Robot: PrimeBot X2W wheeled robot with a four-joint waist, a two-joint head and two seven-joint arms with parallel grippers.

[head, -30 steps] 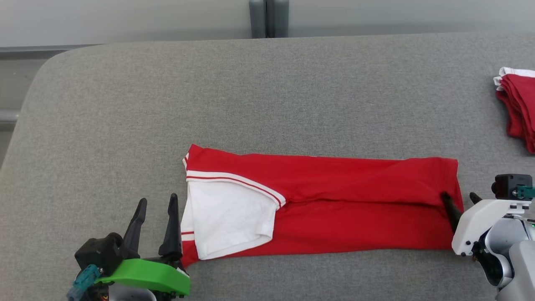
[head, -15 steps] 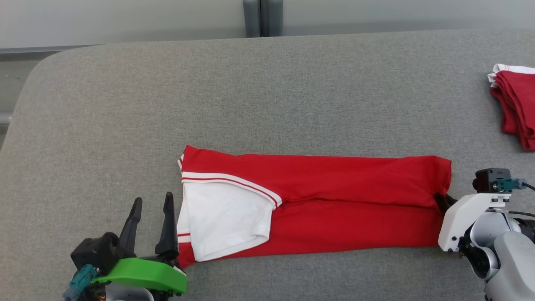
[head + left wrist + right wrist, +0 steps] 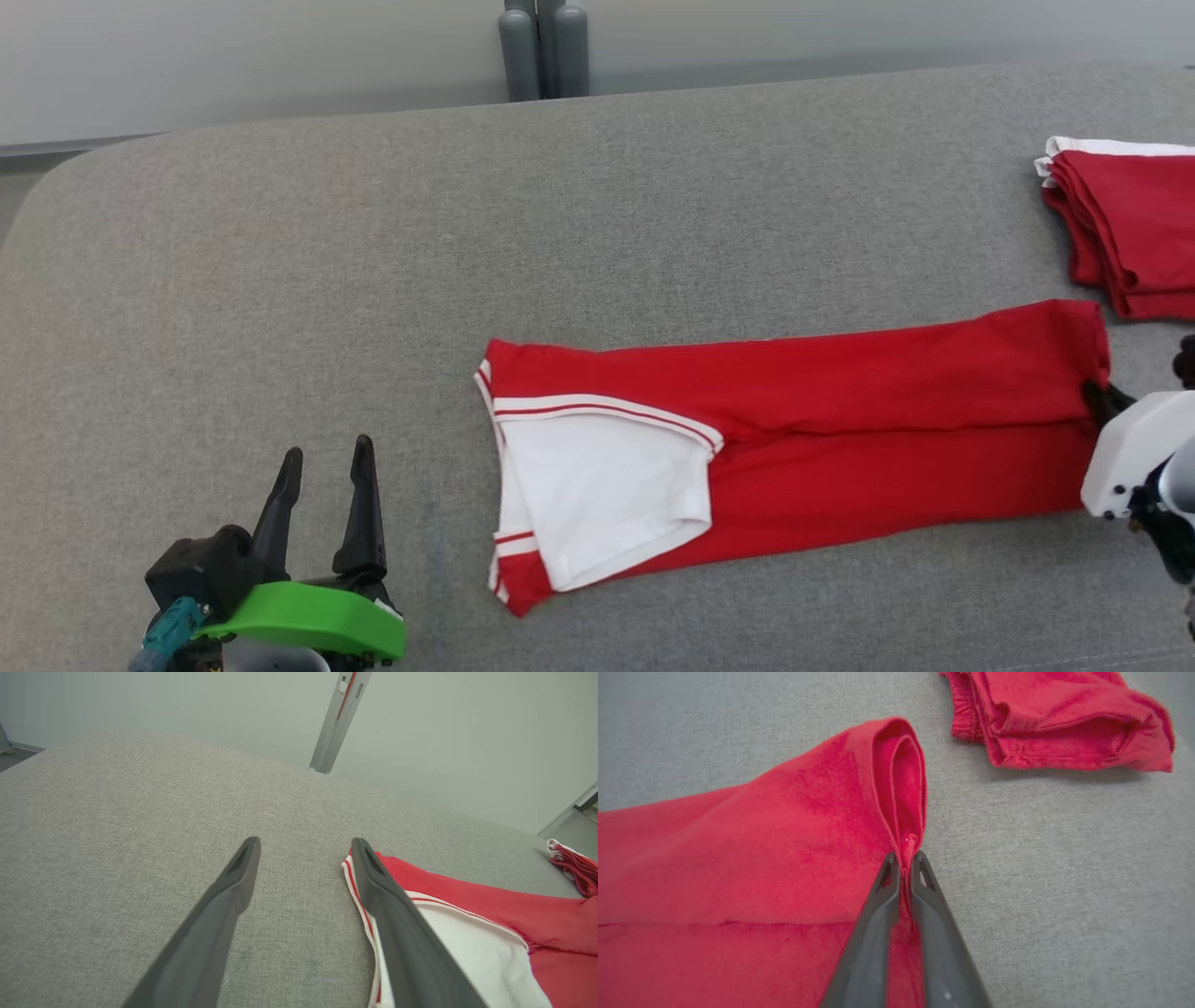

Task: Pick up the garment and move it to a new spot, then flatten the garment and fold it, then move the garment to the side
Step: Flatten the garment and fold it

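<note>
Grey padded bench (image 3: pixel 280 280) seen from above, w/ a red garment (image 3: pixel 868 420) lying on it as a long narrow band, folded lengthwise. Its long axis runs straight across btw the two arms. One short end, w/ a white sleeve (image 3: pixel 597 495) folded on top, points toward the left fingers (image 3: pixel 362 495). The other short end sits at the right fingers (image 3: pixel 893 870). The right fingers are pressed together on that end, pinching red cloth at the middle of the short edge, where the two lengthwise flaps meet. Just past their tips the cloth stands up in a small loop; the rest of the band lies flat on the bench. The left fingers are spread wide, holding nothing, low off the sleeve end and to its near side, w/ bare bench btw them and the cloth. Ahead of the right fingers' tips and off to one side sits a stack of folded red garments (image 3: pixel 1134 224), near the band but not touching it. So the garment's whole length stretches away from the pinched end toward the left fingers. Prob. next: the right arm, the one w/ the hold, carries its end along that axis or off to the side. The left arm is nearer the sleeve end, should that end need pinning.
</note>
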